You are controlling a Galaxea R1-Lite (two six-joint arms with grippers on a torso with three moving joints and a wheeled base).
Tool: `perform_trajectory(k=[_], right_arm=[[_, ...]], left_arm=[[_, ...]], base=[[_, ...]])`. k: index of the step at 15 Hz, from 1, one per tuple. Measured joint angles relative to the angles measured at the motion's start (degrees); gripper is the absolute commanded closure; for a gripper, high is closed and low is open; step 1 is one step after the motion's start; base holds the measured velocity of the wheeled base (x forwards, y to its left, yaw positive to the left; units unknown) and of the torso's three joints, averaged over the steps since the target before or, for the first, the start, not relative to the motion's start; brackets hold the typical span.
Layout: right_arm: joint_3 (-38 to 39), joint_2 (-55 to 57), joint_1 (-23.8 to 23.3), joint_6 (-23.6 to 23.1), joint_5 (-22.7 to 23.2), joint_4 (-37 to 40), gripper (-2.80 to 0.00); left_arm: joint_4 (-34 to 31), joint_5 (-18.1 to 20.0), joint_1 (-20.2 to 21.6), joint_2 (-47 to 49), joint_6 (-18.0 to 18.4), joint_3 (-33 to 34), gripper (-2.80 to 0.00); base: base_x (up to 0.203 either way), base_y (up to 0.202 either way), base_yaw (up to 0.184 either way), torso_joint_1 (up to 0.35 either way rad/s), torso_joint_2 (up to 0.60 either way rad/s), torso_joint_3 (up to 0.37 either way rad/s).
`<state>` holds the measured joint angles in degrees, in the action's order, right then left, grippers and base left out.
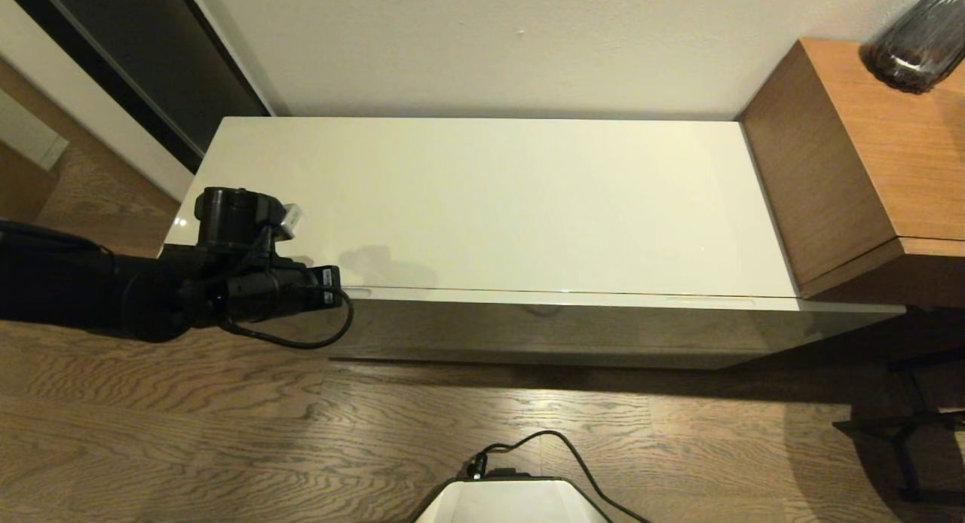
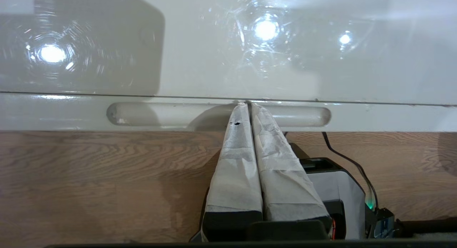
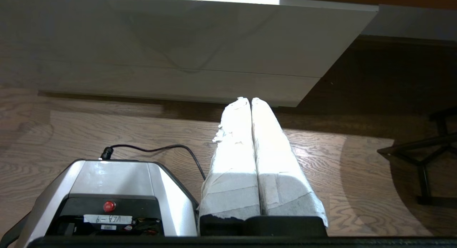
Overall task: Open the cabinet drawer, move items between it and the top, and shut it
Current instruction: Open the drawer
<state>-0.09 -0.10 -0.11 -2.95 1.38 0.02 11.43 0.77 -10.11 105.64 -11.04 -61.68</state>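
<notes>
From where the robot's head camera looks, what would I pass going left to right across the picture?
The dark doorway → the left arm with its gripper at the drawer's left handle → the cream top over the closed cabinet drawer → the orange-brown wooden surface → the dark glass vase.

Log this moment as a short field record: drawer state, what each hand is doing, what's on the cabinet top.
drawer: closed
left hand: fingers shut, tips at the left recessed handle along the drawer's upper edge
right hand: fingers shut, low in front of the cabinet, above the floor, touching nothing
cabinet top: no items visible on it
wooden unit: to the right, dark vase on it
</notes>
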Motion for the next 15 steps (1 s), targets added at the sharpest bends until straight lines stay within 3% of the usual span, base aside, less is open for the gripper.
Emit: perform_trajectory(k=[4,9,15], right_arm=[[-0.01,0.0,0.01,0.0,-0.01,0.03,0.0],[-0.01,0.02,0.0,0.0,0.01,0.03,0.0],[-0.01,0.02,0.04,0.0,0.01,0.01,0.0]], left_arm=[[0.38,-2.56,-0.03,1.62,-0.55,0.01,0.0],[-0.08,-1.84,0.0,1.67,-0.19,0.73,0.0],[-0.24,-0.1,-0.15,-0.48,0.03,7.96,0.0]], base=[[0.0,0.0,0.0,0.0,0.0,0.0],[0.0,0.0,0.0,0.0,0.0,0.0],[0.0,0.0,0.0,0.0,0.0,0.0]])
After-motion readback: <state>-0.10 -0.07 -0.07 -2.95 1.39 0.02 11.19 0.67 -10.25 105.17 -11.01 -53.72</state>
